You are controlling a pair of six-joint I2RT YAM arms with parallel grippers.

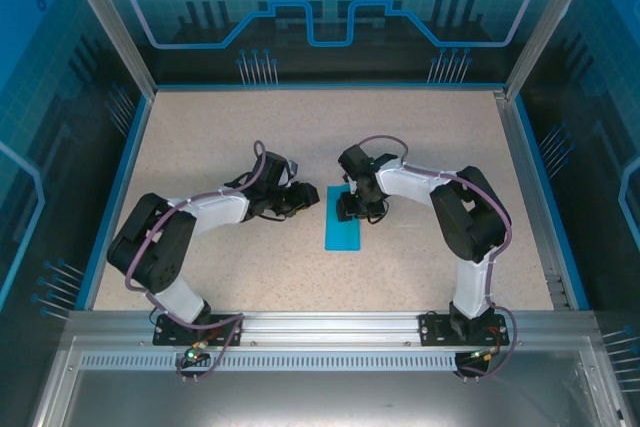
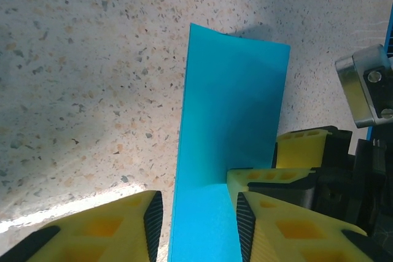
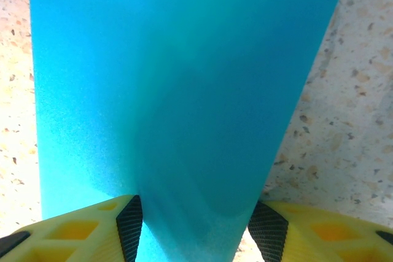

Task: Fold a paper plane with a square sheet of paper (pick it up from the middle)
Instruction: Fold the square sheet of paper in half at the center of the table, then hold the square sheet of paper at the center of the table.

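Bright, even overhead light washes the speckled beige tabletop in the top view, where shadows are short and soft. From the left wrist, glare bleaches the surface at lower left, and the thin teal-blue paper sheet casts a faint shadow past its far edge. From the right wrist, it looms soft-focused and darkens toward its centre.
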